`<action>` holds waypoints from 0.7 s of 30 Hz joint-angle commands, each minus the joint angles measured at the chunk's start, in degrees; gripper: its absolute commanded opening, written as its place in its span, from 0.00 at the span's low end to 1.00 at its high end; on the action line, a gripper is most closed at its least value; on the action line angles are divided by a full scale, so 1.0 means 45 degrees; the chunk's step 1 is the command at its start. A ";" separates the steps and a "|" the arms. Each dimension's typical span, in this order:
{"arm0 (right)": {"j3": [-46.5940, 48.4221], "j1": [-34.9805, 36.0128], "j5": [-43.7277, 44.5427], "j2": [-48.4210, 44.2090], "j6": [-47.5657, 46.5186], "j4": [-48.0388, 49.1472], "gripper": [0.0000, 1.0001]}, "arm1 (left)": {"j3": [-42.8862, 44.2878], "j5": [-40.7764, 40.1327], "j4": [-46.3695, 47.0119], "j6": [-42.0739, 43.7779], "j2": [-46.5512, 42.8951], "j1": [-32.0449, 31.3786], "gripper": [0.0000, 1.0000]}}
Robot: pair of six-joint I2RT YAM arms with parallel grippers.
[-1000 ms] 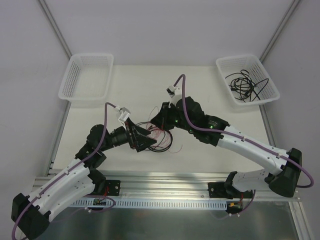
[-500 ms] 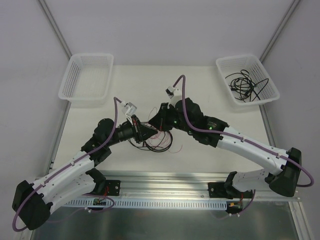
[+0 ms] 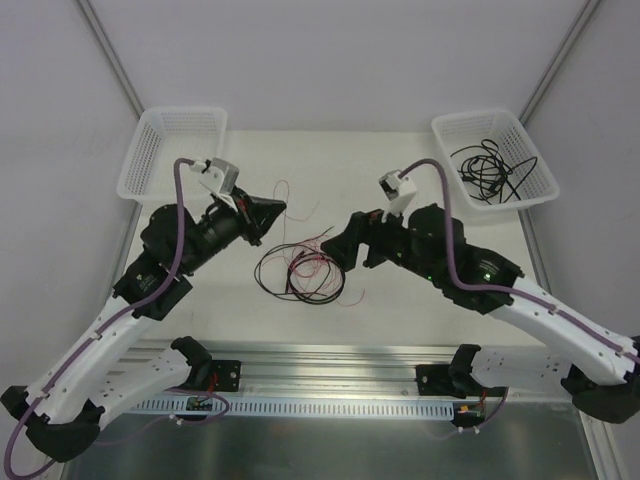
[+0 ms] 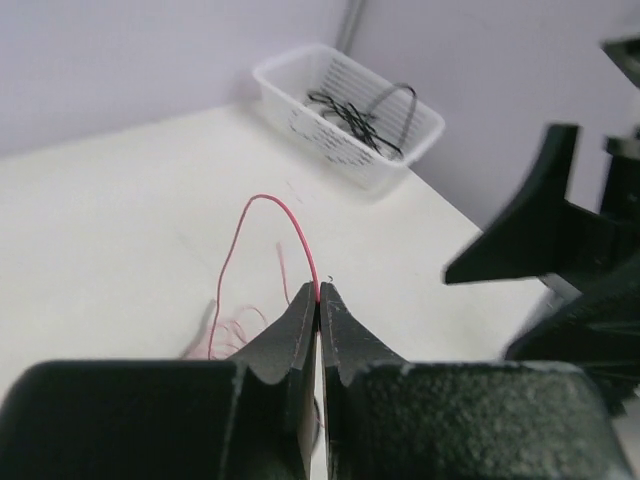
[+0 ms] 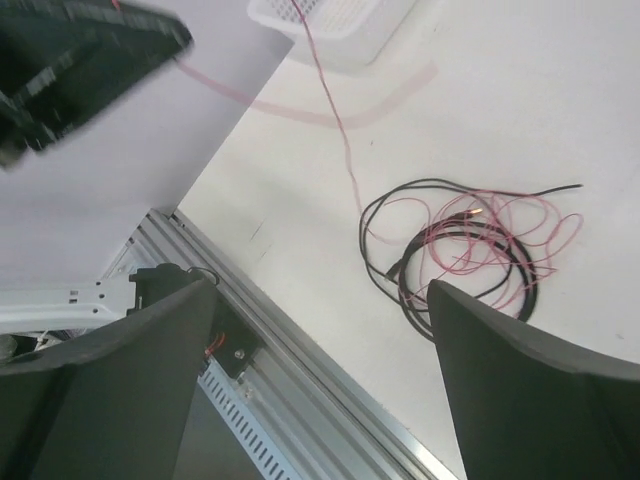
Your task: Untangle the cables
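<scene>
The cables lie as a loose coil of black cord and fine red wire at the table's middle front. My left gripper hangs above and to the left of the coil. Its jaws are shut on one red wire, which arches up and drops back towards the coil. My right gripper sits just right of the coil with its jaws wide open and nothing between them. The right wrist view shows the coil lying under it and the lifted red wire running away from the coil.
An empty white basket stands at the back left. A second white basket at the back right holds black cables. An aluminium rail runs along the table's near edge.
My left gripper shut on a red wire and drew back up and to the left, pulling the wire out of the coil. My right gripper opened and withdrew to the right.
</scene>
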 commanded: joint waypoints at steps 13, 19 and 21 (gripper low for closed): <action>-0.2334 0.0068 0.4033 -0.4819 -0.2093 -0.3276 0.98 | 1.2804 -0.2705 -0.3213 0.3690 0.6721 0.3363 0.00; -0.2646 0.0068 0.4094 -0.4917 -0.2014 -0.3453 0.98 | 1.6985 -0.2158 -0.3565 0.3827 0.9358 0.5511 0.00; -0.2686 0.0087 0.4015 -0.4762 -0.2053 -0.3433 0.98 | 1.7747 -0.2041 -0.3546 0.3672 1.0042 0.6600 0.01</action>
